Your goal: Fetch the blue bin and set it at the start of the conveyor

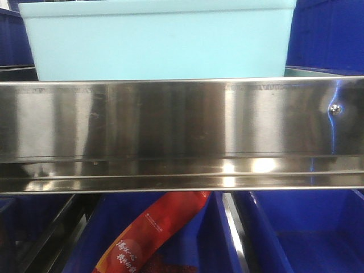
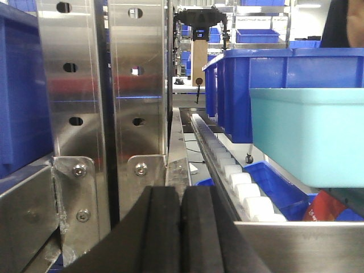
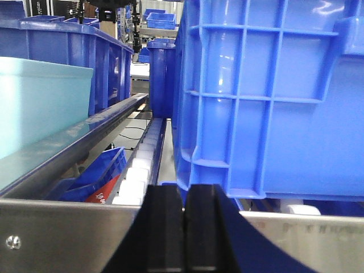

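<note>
The blue bin (image 1: 159, 40) is a pale cyan tub resting on the shelf right behind the shiny steel rail (image 1: 182, 131). It also shows at the right of the left wrist view (image 2: 310, 136) and at the left of the right wrist view (image 3: 40, 102). My left gripper (image 2: 181, 227) is shut and empty, to the bin's left in front of the rail. My right gripper (image 3: 183, 227) is shut and empty, to the bin's right in front of the rail. The conveyor start is out of view.
Dark royal-blue bins stand beside and behind the cyan bin (image 2: 256, 85) (image 3: 273, 96). White roller tracks (image 2: 239, 182) (image 3: 139, 170) run back into the shelf. Steel uprights (image 2: 108, 102) stand at the left. A lower blue bin holds a red packet (image 1: 153, 233).
</note>
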